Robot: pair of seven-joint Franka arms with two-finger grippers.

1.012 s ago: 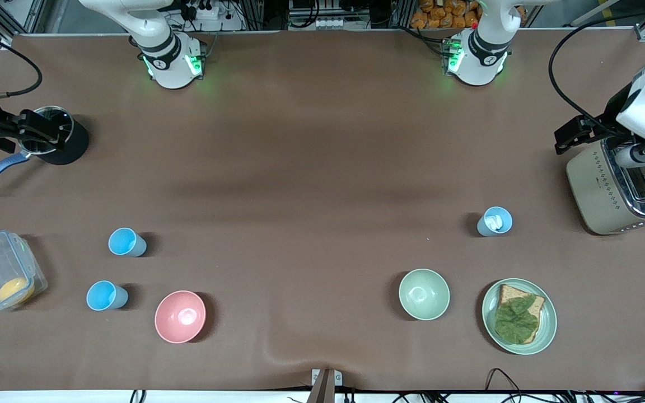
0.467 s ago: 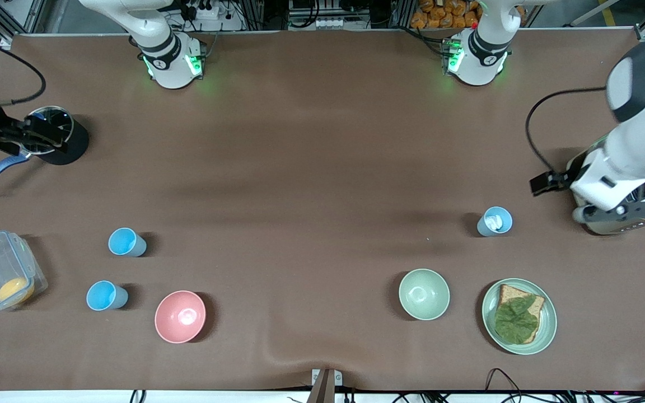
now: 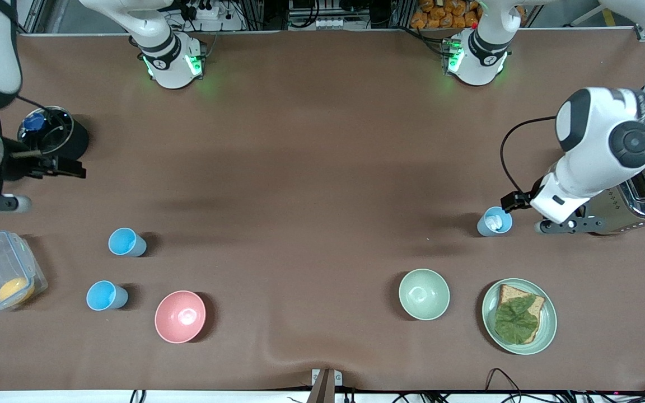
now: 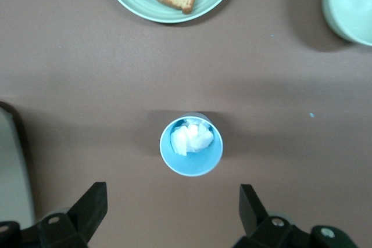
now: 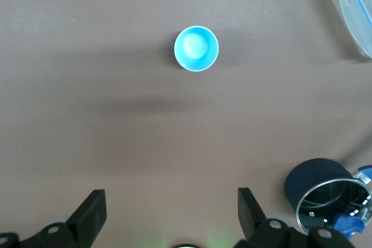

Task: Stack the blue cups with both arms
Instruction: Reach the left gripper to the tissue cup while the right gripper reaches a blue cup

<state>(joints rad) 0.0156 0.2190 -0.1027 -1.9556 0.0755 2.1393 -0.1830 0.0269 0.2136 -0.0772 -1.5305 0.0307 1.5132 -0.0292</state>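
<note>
The left gripper (image 4: pixel 168 216) has its two black fingers (image 4: pixel 90 201) spread wide and holding nothing, hanging over bare table just beside the paler grey-blue plastic cup with something white inside (image 3: pixel 494 221). A second ago that gripper was up over the cream and chrome toaster (image 3: pixel 630 204) at the left arm's end of the table; it has since swung away from there to this cup, which has not moved. That cup stands upright, farther from the front camera than the pale-green plate with bread and a green leaf (image 3: pixel 518 315) and the pale-green bowl (image 3: pixel 424 294).

The right gripper (image 5: pixel 171 213) is likewise spread wide and empty. It has left the round black pot with a glass lid (image 3: pixel 52 134) and now hangs over the table between that pot and the nearest bright sky-blue plastic cup (image 3: pixel 126 242). A second sky-blue cup (image 3: pixel 106 295) stands nearer the front camera, beside the pink bowl (image 3: pixel 180 316) and the clear plastic box (image 3: pixel 1 278).
</note>
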